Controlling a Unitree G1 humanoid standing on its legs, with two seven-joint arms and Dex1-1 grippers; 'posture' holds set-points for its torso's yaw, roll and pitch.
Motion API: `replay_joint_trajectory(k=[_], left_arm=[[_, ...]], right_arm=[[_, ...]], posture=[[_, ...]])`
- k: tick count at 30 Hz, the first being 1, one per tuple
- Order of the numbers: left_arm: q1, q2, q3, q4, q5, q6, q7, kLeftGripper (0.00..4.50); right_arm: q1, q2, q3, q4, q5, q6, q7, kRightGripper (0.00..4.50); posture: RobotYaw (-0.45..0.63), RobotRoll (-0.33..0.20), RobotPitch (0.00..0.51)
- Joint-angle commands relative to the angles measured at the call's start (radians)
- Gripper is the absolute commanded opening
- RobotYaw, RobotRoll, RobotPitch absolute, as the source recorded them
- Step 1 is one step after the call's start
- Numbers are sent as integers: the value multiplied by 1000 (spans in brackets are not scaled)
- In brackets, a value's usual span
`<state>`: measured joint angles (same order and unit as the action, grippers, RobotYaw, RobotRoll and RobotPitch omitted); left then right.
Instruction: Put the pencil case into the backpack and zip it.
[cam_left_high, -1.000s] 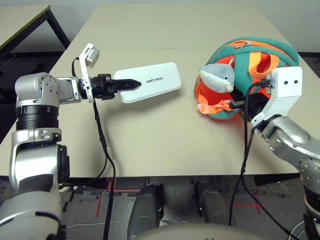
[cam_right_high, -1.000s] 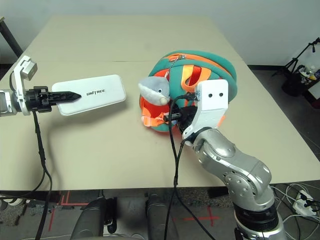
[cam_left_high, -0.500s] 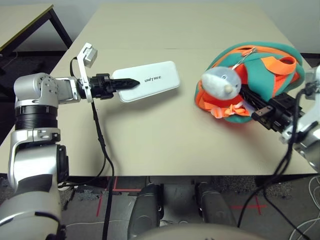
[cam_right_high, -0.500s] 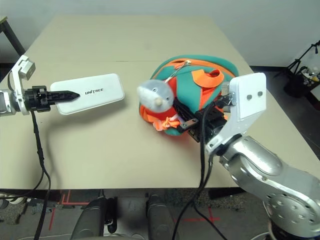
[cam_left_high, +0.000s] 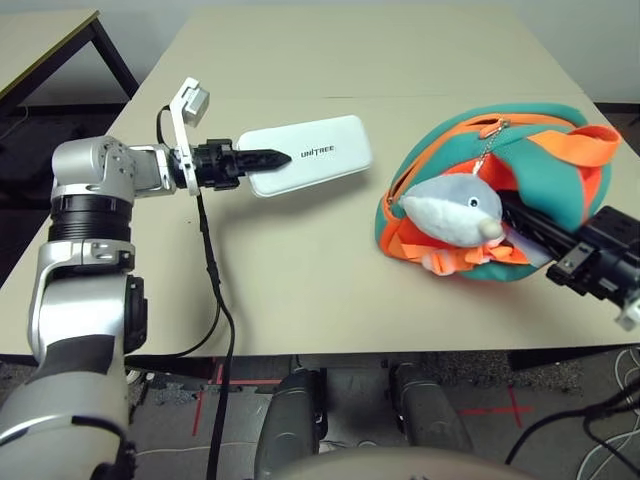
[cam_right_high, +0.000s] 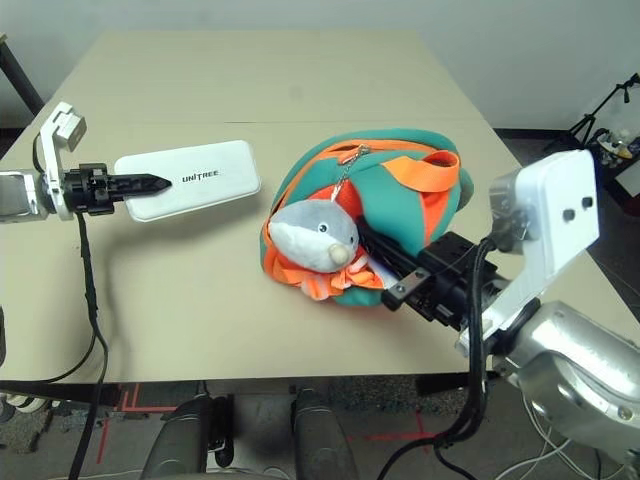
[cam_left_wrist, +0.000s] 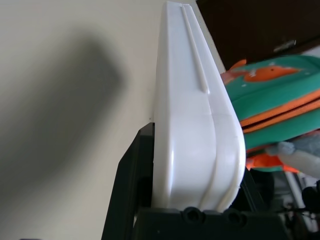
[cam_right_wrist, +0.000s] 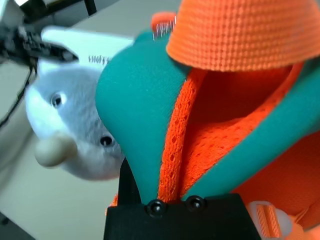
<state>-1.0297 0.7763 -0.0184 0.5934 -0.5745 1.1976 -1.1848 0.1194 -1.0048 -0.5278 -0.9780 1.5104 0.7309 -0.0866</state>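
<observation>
The white pencil case (cam_left_high: 318, 162) with dark UNITREE lettering is held flat just above the table's left half, and my left gripper (cam_left_high: 272, 157) is shut on its left end. In the left wrist view the case (cam_left_wrist: 192, 130) stands edge-on between the two black fingers. The orange and teal backpack (cam_left_high: 545, 140) lies on the right half, with its grey dolphin charm (cam_left_high: 455, 212) hanging on a chain at the front. My right gripper (cam_right_high: 375, 240) reaches in from the right front, shut on a fold of the backpack's teal trim (cam_right_wrist: 142, 105) beside an orange strap (cam_right_wrist: 235, 35).
The beige table (cam_left_high: 300, 280) has bare room between the case and the backpack and along its far half. A second table (cam_left_high: 45, 30) stands at the back left. Black cables (cam_left_high: 210, 290) hang from my left wrist over the front edge.
My right arm swung out to the right and down, pulling and turning the backpack toward the front. The left gripper still holds the case.
</observation>
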Motion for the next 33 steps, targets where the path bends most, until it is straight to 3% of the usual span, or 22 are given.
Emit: replay_joint_trajectory(k=[1,6,10,14,23,33], left_arm=[[-111,101,-78,-72,38,-50,-140,1417],[-283,194,-217,-106,125,-138,-315,1417],[-313,219,-273,-199,141,-171,-411,1417],[-318,217,-316,-293,95,-157,-430,1417],[-360,138,-370,-222,84,-174,-430,1417],[-373,167,-411,-302,28,-200,-430,1417]], right_arm=[[46,21,20,-17,-104,-24,73,131],[67,41,33,-1,-169,-38,124,131],[57,48,51,17,-206,-43,151,131],[37,55,72,41,-247,-46,180,131],[-35,80,154,75,-322,-44,218,131],[-25,107,156,108,-389,-40,259,131]], posture=[[-248,0,109],[-234,0,100],[-227,0,93],[-223,0,88],[-240,0,82],[-240,0,79]])
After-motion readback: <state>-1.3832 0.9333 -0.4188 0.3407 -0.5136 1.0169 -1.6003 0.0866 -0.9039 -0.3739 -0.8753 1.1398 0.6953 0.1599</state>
